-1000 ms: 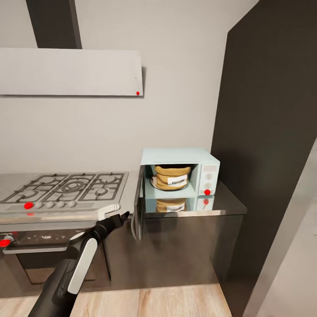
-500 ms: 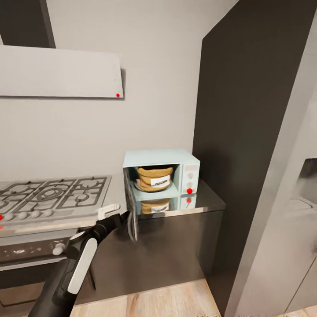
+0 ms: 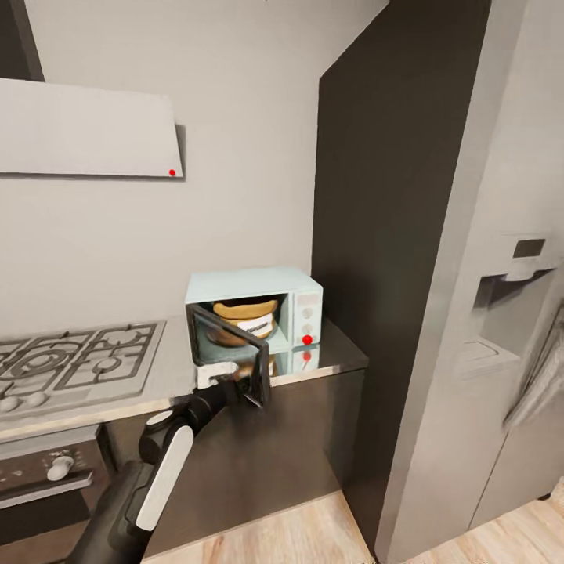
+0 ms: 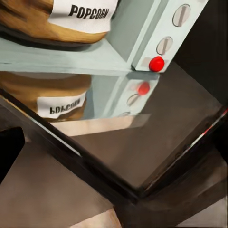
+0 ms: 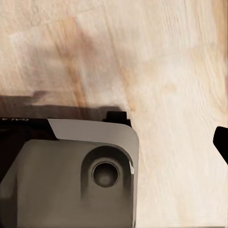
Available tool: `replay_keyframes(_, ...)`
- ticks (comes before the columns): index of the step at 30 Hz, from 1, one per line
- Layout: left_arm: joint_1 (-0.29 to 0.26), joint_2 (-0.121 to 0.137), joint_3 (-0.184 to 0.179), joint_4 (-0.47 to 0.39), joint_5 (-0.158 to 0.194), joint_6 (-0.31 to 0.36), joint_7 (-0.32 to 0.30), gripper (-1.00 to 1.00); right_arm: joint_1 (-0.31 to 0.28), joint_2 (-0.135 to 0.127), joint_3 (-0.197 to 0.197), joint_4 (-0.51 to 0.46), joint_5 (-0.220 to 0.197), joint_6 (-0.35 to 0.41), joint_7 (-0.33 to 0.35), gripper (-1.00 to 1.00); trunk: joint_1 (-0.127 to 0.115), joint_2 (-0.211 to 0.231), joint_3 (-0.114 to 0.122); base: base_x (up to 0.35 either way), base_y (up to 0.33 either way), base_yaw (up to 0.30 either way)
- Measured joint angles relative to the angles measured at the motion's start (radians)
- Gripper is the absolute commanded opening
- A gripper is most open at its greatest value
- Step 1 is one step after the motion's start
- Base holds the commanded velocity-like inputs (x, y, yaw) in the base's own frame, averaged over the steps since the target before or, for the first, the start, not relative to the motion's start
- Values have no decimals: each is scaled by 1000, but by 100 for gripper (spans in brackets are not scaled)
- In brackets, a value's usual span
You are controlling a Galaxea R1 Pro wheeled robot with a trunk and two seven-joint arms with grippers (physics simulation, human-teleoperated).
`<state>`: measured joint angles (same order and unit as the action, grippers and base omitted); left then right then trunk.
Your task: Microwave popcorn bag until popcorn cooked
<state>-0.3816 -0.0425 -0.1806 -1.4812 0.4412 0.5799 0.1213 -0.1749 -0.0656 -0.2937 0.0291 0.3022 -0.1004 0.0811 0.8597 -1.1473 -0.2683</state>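
The fridge (image 3: 501,313) has come into view as the camera swung right. The microwave (image 3: 254,309) door (image 3: 231,352), wide open before, is now half-closed, the left gripper (image 3: 235,385) against it, jaws unclear. The bag (image 3: 244,319) sits inside.

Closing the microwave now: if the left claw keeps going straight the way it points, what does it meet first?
Most likely the microwave door, half-shut just ahead of the left claw. The popcorn bag sits behind it; depth is unclear.
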Motion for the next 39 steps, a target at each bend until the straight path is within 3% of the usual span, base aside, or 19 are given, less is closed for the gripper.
replay_keyframes(5,0,-1,-3,4,2,0,0,100,0,-2,-2,0,-2,0,0,100,-1,0,4,127,0,-254)
replay_keyframes(11,0,-13,-2,8,-43,-1,-1,100,0,-2,-2,0,-2,0,0,100,-1,0,9,317,0,-254)
replay_keyframes(21,0,-15,-1,8,-48,-2,0,100,0,-5,-2,0,-2,0,0,100,-1,0,18,309,0,-247)
replay_keyframes(33,0,-10,4,10,-48,-2,2,100,0,-10,-2,0,-1,0,0,100,0,0,19,241,0,-22)
replay_keyframes(37,0,-12,2,11,-44,-1,122,100,0,-10,-2,0,-1,0,0,100,0,0,19,48,0,0)
replay_keyframes(39,-1,-12,1,11,-43,0,138,100,0,-10,-2,0,-1,0,0,100,0,0,19,6,0,0)
